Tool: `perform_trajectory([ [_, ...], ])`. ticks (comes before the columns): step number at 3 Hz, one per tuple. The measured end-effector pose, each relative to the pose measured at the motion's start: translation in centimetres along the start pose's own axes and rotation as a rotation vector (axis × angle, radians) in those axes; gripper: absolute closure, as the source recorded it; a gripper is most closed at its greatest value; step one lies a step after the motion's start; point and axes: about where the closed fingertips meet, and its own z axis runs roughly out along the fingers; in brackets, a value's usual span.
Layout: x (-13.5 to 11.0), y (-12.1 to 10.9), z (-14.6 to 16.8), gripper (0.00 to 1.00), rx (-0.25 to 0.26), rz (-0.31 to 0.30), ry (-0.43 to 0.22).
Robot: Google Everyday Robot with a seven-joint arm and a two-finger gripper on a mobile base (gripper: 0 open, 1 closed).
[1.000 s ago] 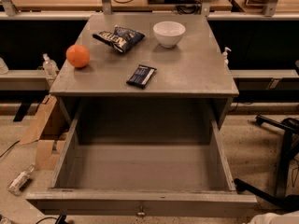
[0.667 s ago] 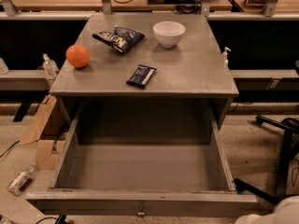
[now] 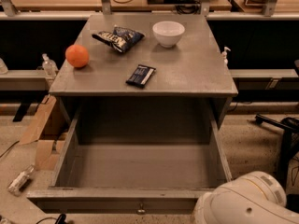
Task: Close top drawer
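**Gaping top drawer under a cabinet top with snacks on it**

Pulled out toward the camera, the top drawer (image 3: 117, 194) stands open to nearly its whole depth. Its long flat front runs along the bottom of the view, with the small knob (image 3: 141, 211) at its middle. The deep tray shows only its bare grey floor and walls.

On the cabinet top (image 3: 196, 73) behind the drawer lie four things, well apart from one another. An orange (image 3: 77, 56) sits near the left edge. A crumpled dark snack bag (image 3: 117, 37) lies toward the back, and a white bowl (image 3: 168, 33) stands upright just right of it; the part of its inside that can be seen is plain white. A dark wrapped bar (image 3: 140, 75) lies flat nearer the front edge.

A rounded white part of the robot arm (image 3: 247, 204) fills the lower right corner, just beside the right end of the drawer front. Whether the gripper is spread or closed cannot be told.

Flattened cardboard (image 3: 39, 129) and a small bottle (image 3: 18, 181) lie on the floor to the left.
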Motion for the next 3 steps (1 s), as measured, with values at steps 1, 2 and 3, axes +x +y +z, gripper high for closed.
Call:
perform_trajectory([
  [1, -0.3, -0.9, 0.3, 1.0, 0.008, -0.008, 0.007],
  [2, -0.9, -3.5, 0.6, 1.0, 0.029, -0.042, 0.032],
  [3, -2.0, -7.0, 0.9, 1.0, 0.051, -0.083, 0.069],
])
